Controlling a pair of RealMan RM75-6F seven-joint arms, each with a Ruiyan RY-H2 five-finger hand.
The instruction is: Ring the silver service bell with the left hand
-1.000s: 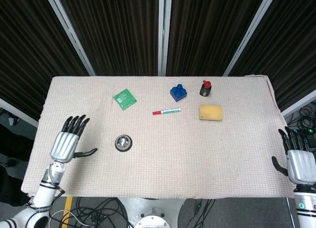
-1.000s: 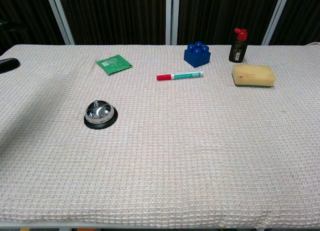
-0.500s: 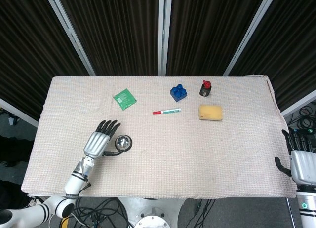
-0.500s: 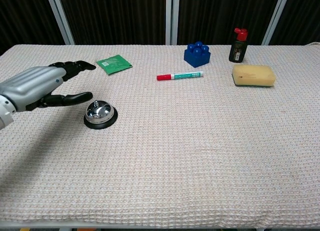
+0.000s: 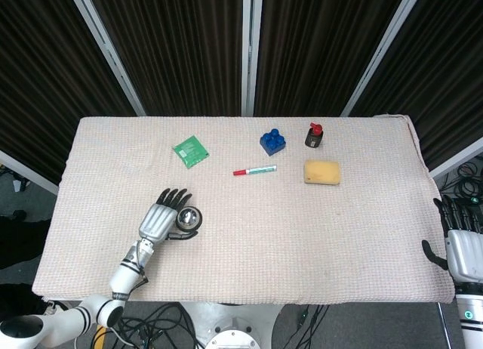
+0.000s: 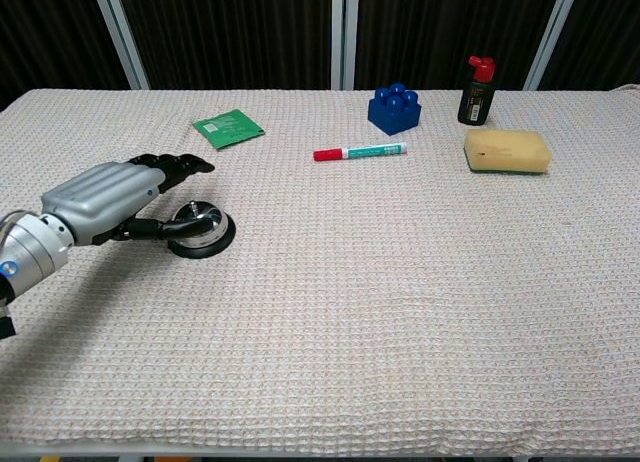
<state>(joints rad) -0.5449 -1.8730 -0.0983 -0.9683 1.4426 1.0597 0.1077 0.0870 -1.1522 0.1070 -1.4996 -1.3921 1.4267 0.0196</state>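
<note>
The silver service bell (image 5: pixel 191 220) on its black base stands on the left half of the cloth-covered table, also in the chest view (image 6: pixel 206 228). My left hand (image 5: pixel 160 217) hovers just left of the bell, fingers straight and spread, holding nothing. In the chest view the left hand (image 6: pixel 105 200) hovers low, its thumb reaching across the bell's near side and its fingers pointing past the bell's far edge. My right hand (image 5: pixel 462 247) hangs open off the table's right edge, far from the bell.
Along the back lie a green packet (image 5: pixel 190 150), a red-capped marker (image 5: pixel 254 170), a blue block (image 5: pixel 272 141), a small black bottle with a red cap (image 5: pixel 314 135) and a yellow sponge (image 5: pixel 322 171). The cloth (image 6: pixel 400 312) ends at the near edge.
My left hand has swept right from the table's left edge to the bell and now sits beside it, thumb at its near side. The right hand has shifted slightly.
</note>
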